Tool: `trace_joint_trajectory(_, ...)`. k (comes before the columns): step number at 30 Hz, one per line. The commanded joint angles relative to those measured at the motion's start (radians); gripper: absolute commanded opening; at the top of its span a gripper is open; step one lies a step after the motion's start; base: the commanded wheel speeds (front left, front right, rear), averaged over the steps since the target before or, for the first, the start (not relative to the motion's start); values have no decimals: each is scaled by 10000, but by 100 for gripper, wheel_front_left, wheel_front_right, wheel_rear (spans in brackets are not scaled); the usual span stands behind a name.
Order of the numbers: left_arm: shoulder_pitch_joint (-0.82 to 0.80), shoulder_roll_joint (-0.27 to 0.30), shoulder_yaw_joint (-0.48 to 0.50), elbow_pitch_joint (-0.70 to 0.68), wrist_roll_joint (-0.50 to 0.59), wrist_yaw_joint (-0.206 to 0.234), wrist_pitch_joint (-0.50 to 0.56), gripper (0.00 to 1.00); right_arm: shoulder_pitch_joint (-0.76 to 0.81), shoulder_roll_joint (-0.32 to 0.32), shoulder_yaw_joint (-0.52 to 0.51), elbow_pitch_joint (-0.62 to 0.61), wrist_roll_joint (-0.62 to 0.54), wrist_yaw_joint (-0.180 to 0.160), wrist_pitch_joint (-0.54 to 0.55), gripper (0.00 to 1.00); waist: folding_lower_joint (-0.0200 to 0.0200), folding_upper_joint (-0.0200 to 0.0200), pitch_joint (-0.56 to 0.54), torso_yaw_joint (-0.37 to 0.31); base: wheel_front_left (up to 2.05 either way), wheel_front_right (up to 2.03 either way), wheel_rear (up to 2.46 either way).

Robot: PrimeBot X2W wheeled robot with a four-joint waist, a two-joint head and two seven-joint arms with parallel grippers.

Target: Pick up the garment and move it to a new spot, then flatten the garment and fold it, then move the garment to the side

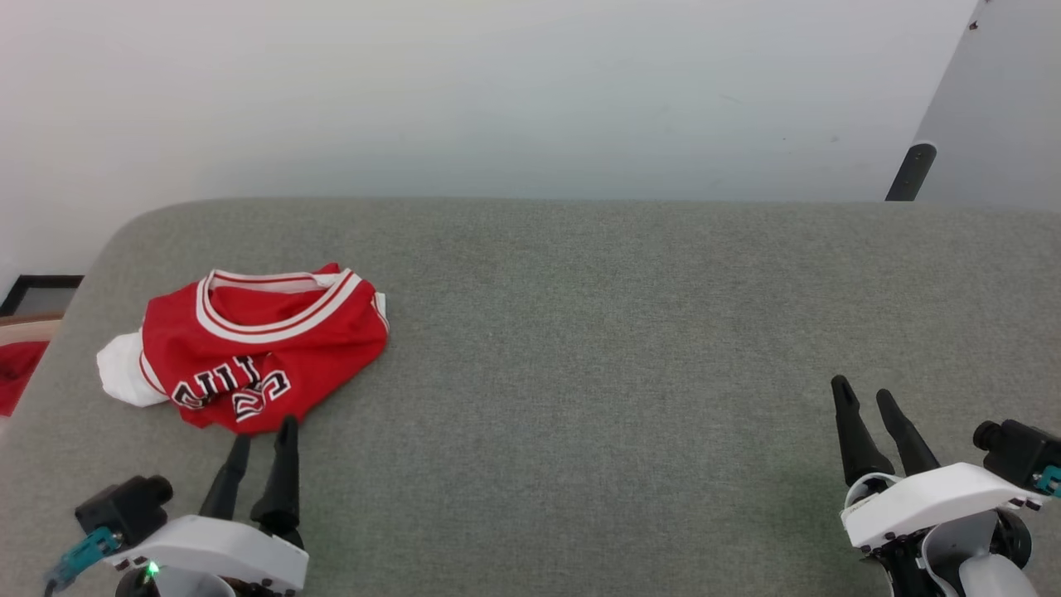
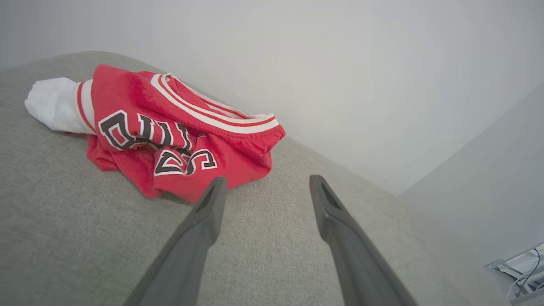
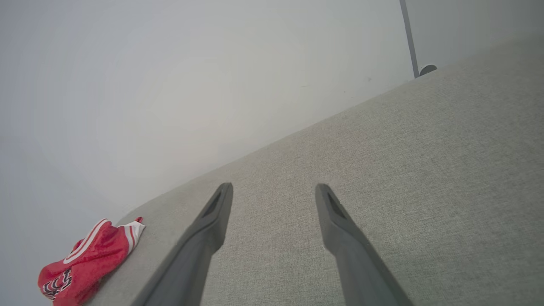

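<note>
Two grippers, both with fingers spread apart and holding nothing. Item one, left gripper [image 1: 264, 431]: near left, fingertips just beside the near edge of the garment [image 1: 265, 340]. Item two, right gripper [image 1: 864, 388]: near right, over bare grey surface [image 1: 580, 332], well apart from the garment. Garment: red, crumpled in a heap on the surface's left part, white sleeve at its left.

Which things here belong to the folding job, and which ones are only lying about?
Belong to the job:
- the garment, crumpled on the grey surface
- the left hand, open, close to the garment's near edge
- the right hand, open, far off to the side

Just lying about:
- the red cloth scrap, beyond the surface's left edge
- the dark post, by the wall
</note>
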Motion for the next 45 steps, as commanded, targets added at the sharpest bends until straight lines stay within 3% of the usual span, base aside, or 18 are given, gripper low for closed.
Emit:
trace_joint_trajectory(1,-218,106,6,-64,250,-43,-68,100,-298,-3,8,-113,-278,5,-92,100,0,0,-1,-3,0,0,0)
trace_joint_trajectory(31,-33,419,-35,67,3240,-121,-837,100,-199,253,-457,-159,-3730,7,-986,100,0,0,-2,-92,0,0,0)
trace_joint_trajectory(45,-123,604,-71,271,3722,-122,-1123,100,-245,355,-675,117,-4733,8,-1342,100,0,0,-8,-87,0,0,0)
